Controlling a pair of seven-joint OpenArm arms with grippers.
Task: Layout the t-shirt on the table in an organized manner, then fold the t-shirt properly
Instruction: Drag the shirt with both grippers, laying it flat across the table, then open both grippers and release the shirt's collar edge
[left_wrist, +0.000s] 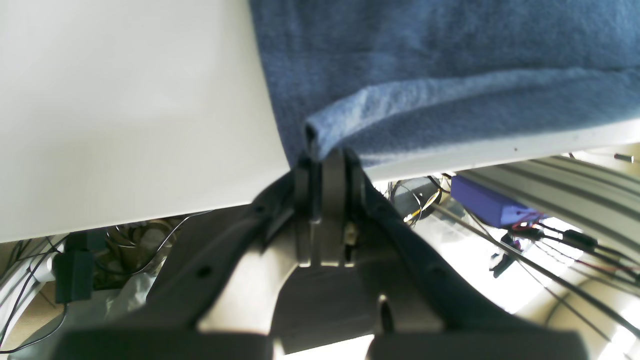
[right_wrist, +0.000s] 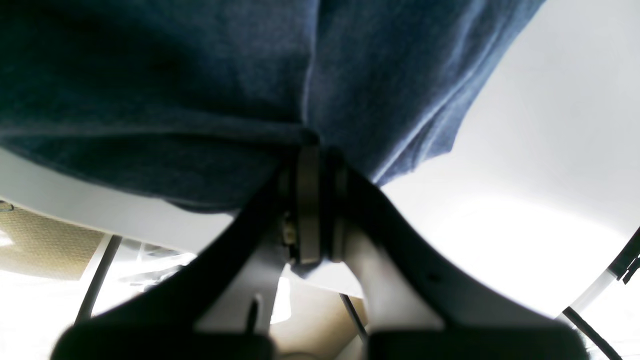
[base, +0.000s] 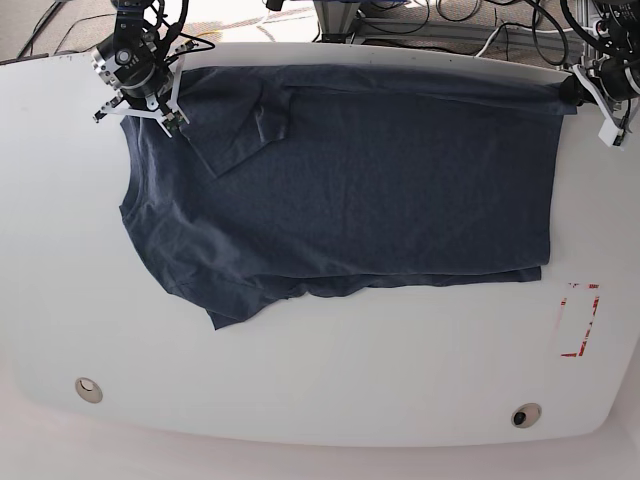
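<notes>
T-shirt (base: 340, 190) edge is clamped in both your left tool (left_wrist: 327, 155) and right tool (right_wrist: 315, 145); pull evenly, flattening it across the counter (base: 300, 390).

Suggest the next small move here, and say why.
Probably draw both hands apart to tauten the far edge: the left hand and right hand are each shut on the t-shirt, whose sleeve lies folded over and whose near hem is rumpled.

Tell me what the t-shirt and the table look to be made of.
The t-shirt: soft knit cloth, probably cotton jersey, matte navy; it creases and shows a fuzzy weave in the left wrist view. The table: smooth, hard white top, likely laminate or plastic, with a faint sheen and rounded edges.
</notes>
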